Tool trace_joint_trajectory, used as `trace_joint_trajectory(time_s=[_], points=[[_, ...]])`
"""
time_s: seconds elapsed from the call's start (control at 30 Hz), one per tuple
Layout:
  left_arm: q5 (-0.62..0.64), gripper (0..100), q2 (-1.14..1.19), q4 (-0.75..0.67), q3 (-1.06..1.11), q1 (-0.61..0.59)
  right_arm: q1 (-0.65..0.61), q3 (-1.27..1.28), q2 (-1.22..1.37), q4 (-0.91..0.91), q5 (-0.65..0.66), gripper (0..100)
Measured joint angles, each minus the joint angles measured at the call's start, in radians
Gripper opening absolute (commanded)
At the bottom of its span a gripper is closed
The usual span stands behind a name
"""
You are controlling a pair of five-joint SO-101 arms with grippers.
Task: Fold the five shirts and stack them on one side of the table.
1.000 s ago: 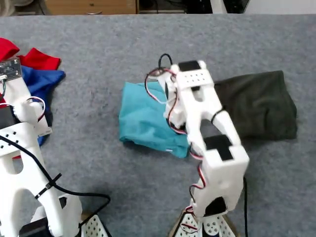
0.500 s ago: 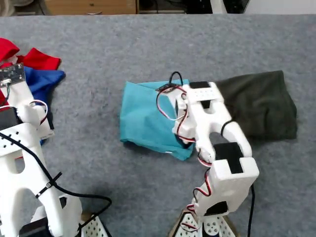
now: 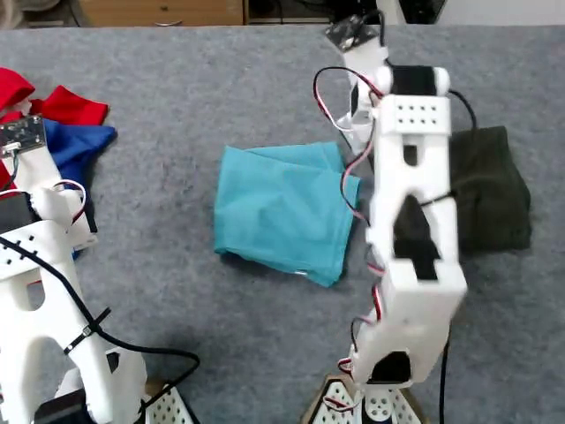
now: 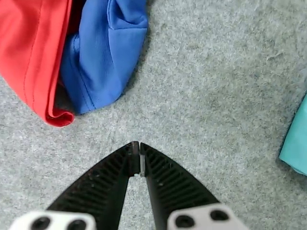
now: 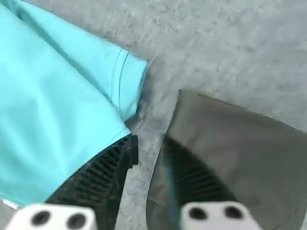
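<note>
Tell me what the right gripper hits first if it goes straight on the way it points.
Most likely the bare grey table in the gap between the teal shirt and the dark shirt. Depth is unclear, so the right gripper might brush either shirt's edge.

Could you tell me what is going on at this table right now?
Two robot arms are working through shirts on a grey table. The right gripper hangs open and empty over the gap between a folded teal shirt and a folded dark shirt, not yet stacked. The left gripper is shut on nothing, above bare table near a red shirt and a blue shirt that lie crumpled at the table's edge.
</note>
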Motion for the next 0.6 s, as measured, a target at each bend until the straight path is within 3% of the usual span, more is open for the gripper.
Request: trace_joint_trajectory(time_s=[0.27, 0.6], points=[[0.000, 2, 0.000, 0.026, 0.002, 0.000, -0.006, -0.321, 0.364, 0.164, 0.138, 17.8], [0.021, 2, -0.003, 0.026, 0.006, 0.000, -0.008, -0.307, 0.384, 0.167, 0.318, 18.1]])
